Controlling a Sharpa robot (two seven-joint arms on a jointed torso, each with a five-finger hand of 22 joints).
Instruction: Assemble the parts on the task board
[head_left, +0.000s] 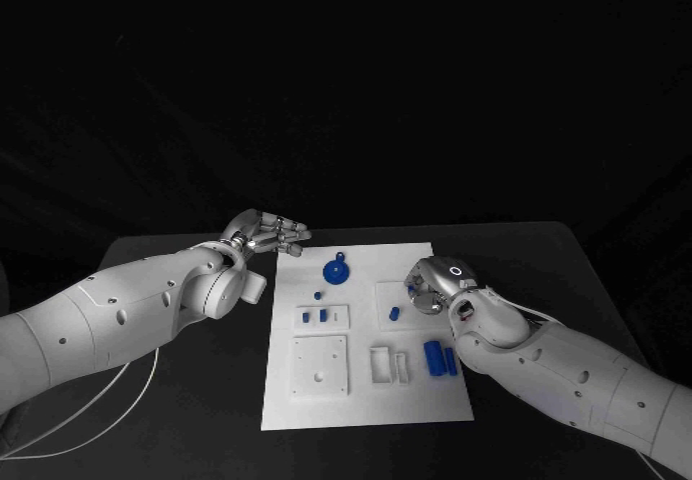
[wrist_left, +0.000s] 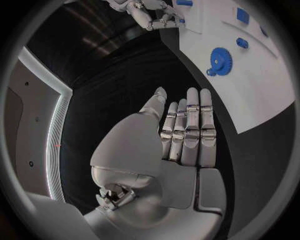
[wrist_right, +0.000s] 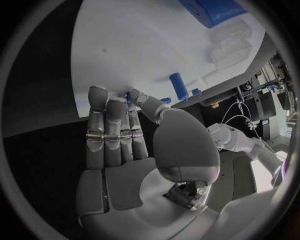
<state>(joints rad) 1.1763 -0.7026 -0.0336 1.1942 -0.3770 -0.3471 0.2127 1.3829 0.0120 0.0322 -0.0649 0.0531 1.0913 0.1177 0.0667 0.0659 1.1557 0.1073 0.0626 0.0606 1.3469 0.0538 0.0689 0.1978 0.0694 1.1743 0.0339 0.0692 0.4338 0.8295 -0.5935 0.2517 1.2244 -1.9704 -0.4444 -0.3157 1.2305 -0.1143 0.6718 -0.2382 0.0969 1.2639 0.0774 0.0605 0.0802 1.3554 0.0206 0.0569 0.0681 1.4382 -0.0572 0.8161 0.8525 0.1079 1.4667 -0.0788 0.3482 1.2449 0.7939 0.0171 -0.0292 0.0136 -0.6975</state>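
Left robot hand (head_left: 268, 234) held flat, empty, at board's (head_left: 368, 400) 10 o'clock; right robot hand (head_left: 431, 283) pinching small blue piece, over board's 3 o'clock edge.

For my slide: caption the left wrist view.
Open left hand hovers over black table beside task board bearing blue gear.

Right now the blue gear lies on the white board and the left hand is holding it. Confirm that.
Not quite. The blue gear does lie on the white board, but the left hand holds nothing: the left wrist view shows its fingers straight and bare, apart from the gear.
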